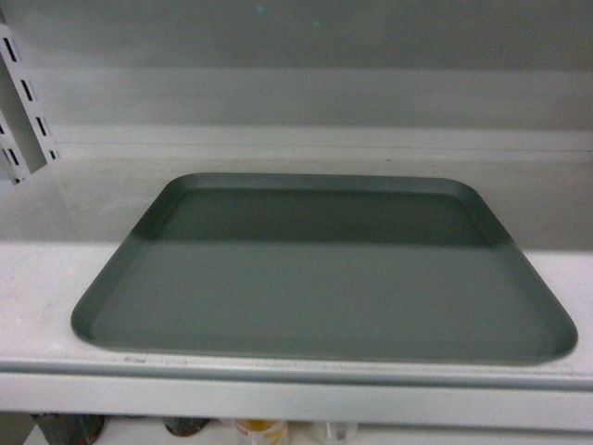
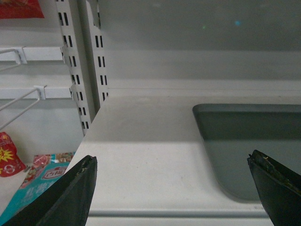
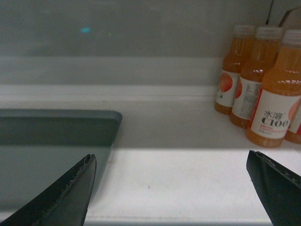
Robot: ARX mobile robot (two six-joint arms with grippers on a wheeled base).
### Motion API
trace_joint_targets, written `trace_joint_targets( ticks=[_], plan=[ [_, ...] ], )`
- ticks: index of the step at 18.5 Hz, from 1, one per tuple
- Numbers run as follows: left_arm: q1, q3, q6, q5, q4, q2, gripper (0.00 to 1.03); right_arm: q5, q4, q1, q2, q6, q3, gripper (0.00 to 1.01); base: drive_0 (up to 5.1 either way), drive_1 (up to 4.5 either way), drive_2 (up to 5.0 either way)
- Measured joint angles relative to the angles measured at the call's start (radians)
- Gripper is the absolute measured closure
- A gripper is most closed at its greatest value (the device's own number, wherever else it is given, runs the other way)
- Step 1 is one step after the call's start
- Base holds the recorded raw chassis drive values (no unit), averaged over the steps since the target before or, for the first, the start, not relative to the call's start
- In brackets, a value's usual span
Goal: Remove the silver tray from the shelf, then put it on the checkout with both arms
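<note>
While the white shelf [image 1: 56, 278] is filling every view, I am seeing no checkout anywhere, so I am judging the whole job as still ahead. The silver tray [image 1: 324, 278] is lying flat on the shelf, untouched. My left pincer [image 2: 171, 181] is hanging wide open and empty off the tray's left edge, my right pincer [image 3: 171, 181] likewise off its right. Neither is showing in the head view. The orange juice bottles [image 3: 256, 84] are getting cropped at the frame edge.
</note>
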Motion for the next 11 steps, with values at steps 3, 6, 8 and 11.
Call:
trace_joint_targets(
  ticks=[3,6,8,11],
  plan=[
    [0.000,0.000,0.000,0.001,-0.004,0.000,0.05,0.000,-0.004,0.000,0.001,0.000,0.000,0.03,0.1,2.93,-2.8],
    [0.000,0.000,0.000,0.000,-0.002,0.000,0.05,0.000,-0.001,0.000,0.000,0.000,0.000,0.03,0.0,0.00,0.0],
    [0.000,0.000,0.000,0.000,-0.002,0.000,0.05,0.000,0.001,0.000,0.000,0.000,0.000,0.03,0.0,0.00,0.0],
    [0.000,0.000,0.000,0.000,-0.002,0.000,0.05,0.000,0.001,0.000,0.000,0.000,0.000,0.03,0.0,0.00,0.0]
  ],
)
